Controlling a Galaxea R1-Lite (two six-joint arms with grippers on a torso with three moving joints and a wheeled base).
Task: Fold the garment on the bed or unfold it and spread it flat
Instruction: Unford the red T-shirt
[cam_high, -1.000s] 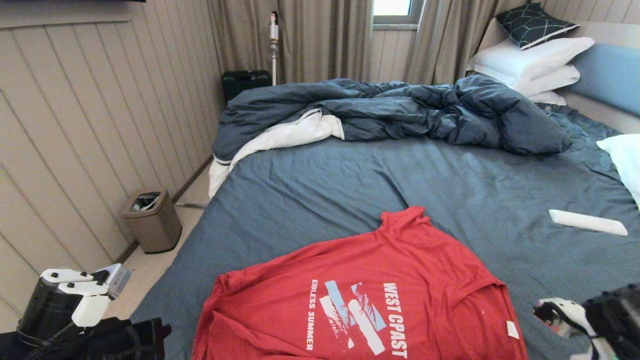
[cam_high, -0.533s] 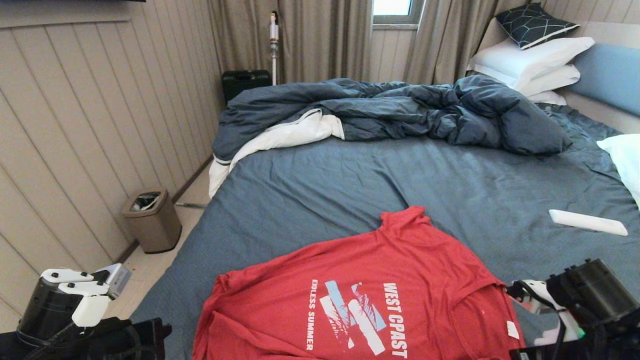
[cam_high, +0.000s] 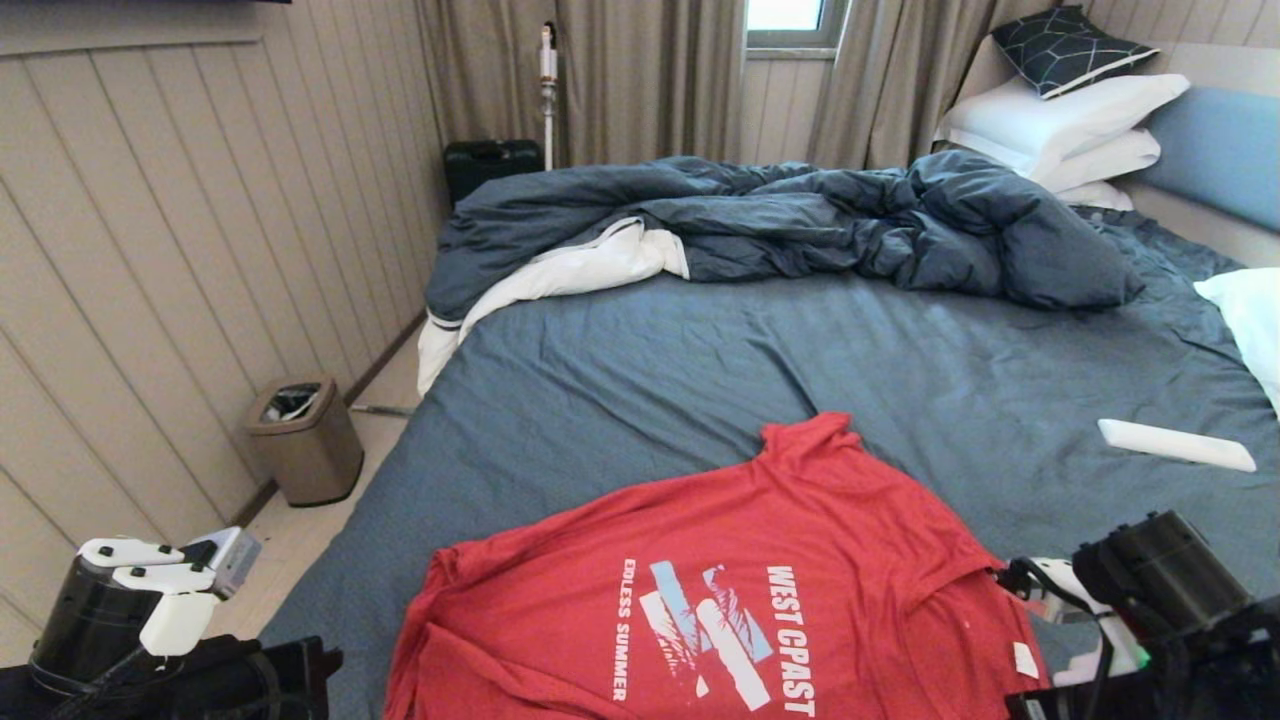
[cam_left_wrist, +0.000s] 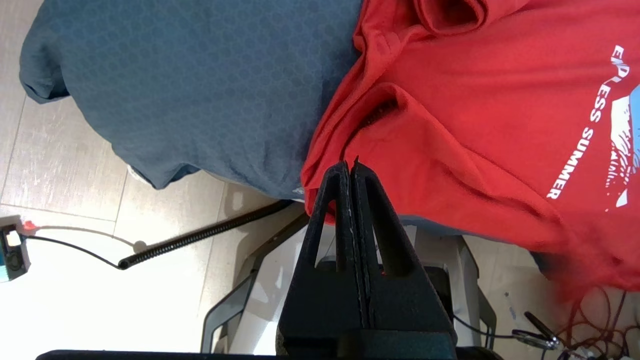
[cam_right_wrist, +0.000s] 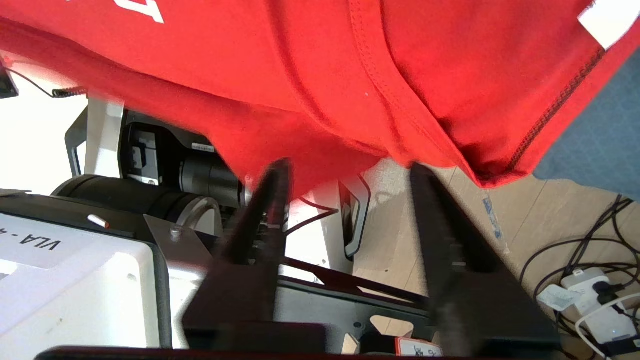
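The garment (cam_high: 720, 590), a red T-shirt with white lettering, lies chest up at the near edge of the bed (cam_high: 700, 380), its hem side to the left and its neck label (cam_high: 1025, 660) to the right. Its near edge hangs over the bed's side. My right arm (cam_high: 1150, 580) is at the shirt's neck end. My right gripper (cam_right_wrist: 348, 167) is open just below the hanging red edge (cam_right_wrist: 320, 145), with nothing between its fingers. My left gripper (cam_left_wrist: 350, 162) is shut and holds nothing, its tips before the shirt's hem corner (cam_left_wrist: 400, 130). The left arm (cam_high: 130, 600) stays parked low on the left.
A rumpled dark blue duvet (cam_high: 800, 225) fills the bed's far side, with white pillows (cam_high: 1060, 120) at the headboard. A flat white object (cam_high: 1175, 445) lies on the sheet at right. A bin (cam_high: 305, 440) stands by the wall. Cables (cam_right_wrist: 585, 280) lie on the floor.
My right arm has come up from the lower right corner and leftward, to the shirt's neck end. The left arm and the shirt have stayed put.
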